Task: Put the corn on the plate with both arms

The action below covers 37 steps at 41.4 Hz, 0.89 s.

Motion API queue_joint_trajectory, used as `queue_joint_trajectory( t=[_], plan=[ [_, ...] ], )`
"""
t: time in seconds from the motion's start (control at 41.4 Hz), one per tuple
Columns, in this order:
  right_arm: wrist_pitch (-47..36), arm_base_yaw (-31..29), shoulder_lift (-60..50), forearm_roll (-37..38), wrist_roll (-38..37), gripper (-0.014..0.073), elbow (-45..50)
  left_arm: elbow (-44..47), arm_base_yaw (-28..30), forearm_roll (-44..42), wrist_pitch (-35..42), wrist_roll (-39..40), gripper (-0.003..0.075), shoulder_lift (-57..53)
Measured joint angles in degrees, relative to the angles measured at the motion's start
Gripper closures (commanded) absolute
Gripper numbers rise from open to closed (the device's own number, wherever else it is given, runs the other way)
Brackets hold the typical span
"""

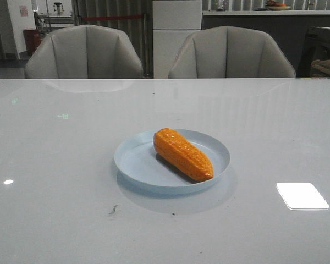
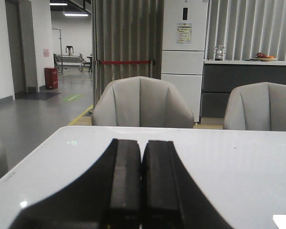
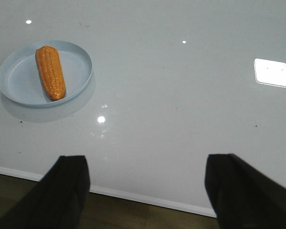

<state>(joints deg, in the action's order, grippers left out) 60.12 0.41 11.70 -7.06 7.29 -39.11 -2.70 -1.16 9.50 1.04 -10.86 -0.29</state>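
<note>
Corn (image 1: 182,154) lies diagonally on plate (image 1: 133,162), mid tabletop (image 1: 55,165); task looks done. Left gripper (image 2: 141,183) fingers pressed together, empty; right gripper (image 3: 145,191) fingers spread wide, well apart from plate. Corn prob. light, stiff, glossy/slippery: grab across thick middle.

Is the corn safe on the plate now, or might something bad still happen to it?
It looks mostly safe. The corn lies inside the plate, but its narrow tip sits close to the low rim, so a bump might roll it out. The table looks smooth and shiny, so the plate may slide if nudged. The right gripper is open and well clear, and the left gripper is shut and points away.
</note>
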Motion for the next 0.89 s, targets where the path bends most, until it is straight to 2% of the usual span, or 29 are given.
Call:
queue_joint_trajectory(
  t=[0.217,0.459,0.893],
  plan=[
    [0.00,0.00,0.00,0.00,0.00,-0.0011,0.00,3.07,0.00,-1.25,2.67,0.00,0.0631,0.00],
    [0.00,0.00,0.00,0.00,0.00,-0.0011,0.00,3.07,0.00,-1.53,-3.16,0.00,0.0631,0.00],
    [0.00,0.00,0.00,0.00,0.00,-0.0011,0.00,3.07,0.00,-1.53,-3.68,0.00,0.0631,0.00]
  ],
)
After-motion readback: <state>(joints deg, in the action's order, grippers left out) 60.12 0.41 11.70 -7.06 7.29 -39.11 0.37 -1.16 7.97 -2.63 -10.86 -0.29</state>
